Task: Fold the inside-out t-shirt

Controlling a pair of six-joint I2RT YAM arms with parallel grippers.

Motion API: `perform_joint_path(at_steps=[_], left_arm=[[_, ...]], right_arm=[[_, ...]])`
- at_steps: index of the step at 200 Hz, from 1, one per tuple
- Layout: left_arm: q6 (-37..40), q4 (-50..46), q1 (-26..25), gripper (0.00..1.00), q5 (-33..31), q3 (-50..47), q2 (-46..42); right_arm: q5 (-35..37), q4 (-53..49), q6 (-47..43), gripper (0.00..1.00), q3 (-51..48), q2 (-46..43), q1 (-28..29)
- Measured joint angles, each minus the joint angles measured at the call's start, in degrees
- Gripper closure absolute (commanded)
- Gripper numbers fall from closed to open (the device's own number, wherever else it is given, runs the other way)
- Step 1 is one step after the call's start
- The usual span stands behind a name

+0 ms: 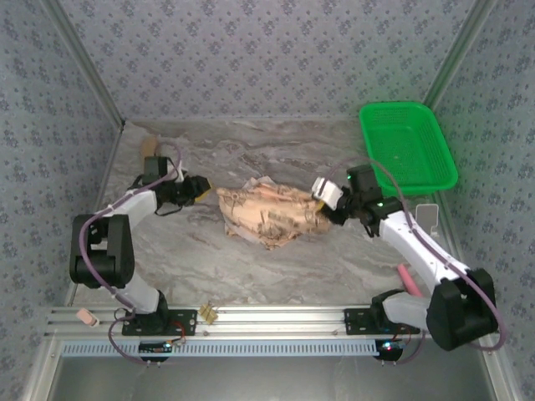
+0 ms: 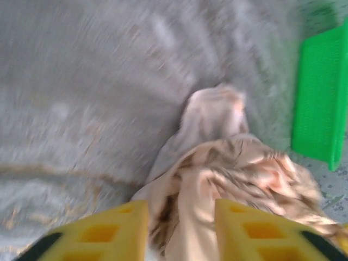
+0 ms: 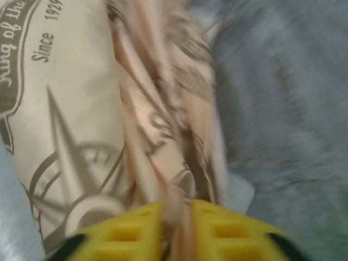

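- Inside-out t-shirt point(image 1: 269, 215) crumpled in the middle of the table point(image 1: 251, 150), between both arms.
- Right gripper point(image 3: 174, 209) narrow, pinching a fold at the shirt's right edge.
- Left gripper point(image 2: 180, 211) partway apart at the left edge, nothing between its fingers.

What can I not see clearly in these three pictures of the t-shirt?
- Left wrist view: motion blur; the t-shirt lies beyond the left hand's fingers, not between them.
- Right wrist view: the left edge cuts off the printed lettering.
- Top view: crumpled folds hide the t-shirt's outline; the small object on the front rail is too small to name.
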Motion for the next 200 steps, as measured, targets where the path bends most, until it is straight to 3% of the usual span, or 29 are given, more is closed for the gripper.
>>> perform_joint_path(at_steps=[29, 56, 76, 120, 136, 144, 152, 179, 200], left_arm=[[6.64, -6.82, -5.44, 0.50, -0.66, 0.81, -1.84], [14.47, -12.44, -12.96, 0.43, -1.92, 5.95, -6.21], [18.36, -12.79, -17.73, 0.40, -4.96, 9.51, -7.28], [25.00, -13.05, -22.27, 0.39, -15.41, 15.96, 3.65], [28.41, -14.16, -23.67, 0.40, -19.82, 18.05, 9.03], [30.01, -15.17, -24.50, 0.45, -21.38, 19.15, 11.21], [31.43, -16.13, -25.24, 0.61, -22.60, 20.26, 13.09], [34.58, -19.04, -26.10, 1.00, -23.56, 23.15, 15.72], [34.51, -19.89, -24.13, 1.00, -20.26, 23.30, 14.34]], right_arm=[[-5.73, -3.67, -4.94, 0.63, -0.66, 0.15, 6.01], [-8.76, -1.36, -6.38, 0.62, 1.79, 0.76, 6.38], [-8.46, 0.92, -6.45, 0.61, 6.27, 6.23, 6.60], [-5.01, 5.18, -7.69, 0.61, 6.80, 17.97, 8.24], [-2.69, 5.25, -8.72, 0.70, 6.60, 20.81, 8.63], [-1.33, 5.20, -9.46, 0.82, 6.60, 22.01, 8.83], [-0.17, 5.20, -10.62, 1.00, 6.60, 22.69, 9.03], [0.39, 5.38, -12.04, 1.00, 6.36, 22.12, 9.09], [-2.91, 8.39, -10.99, 1.00, 3.58, 16.50, 7.54]])
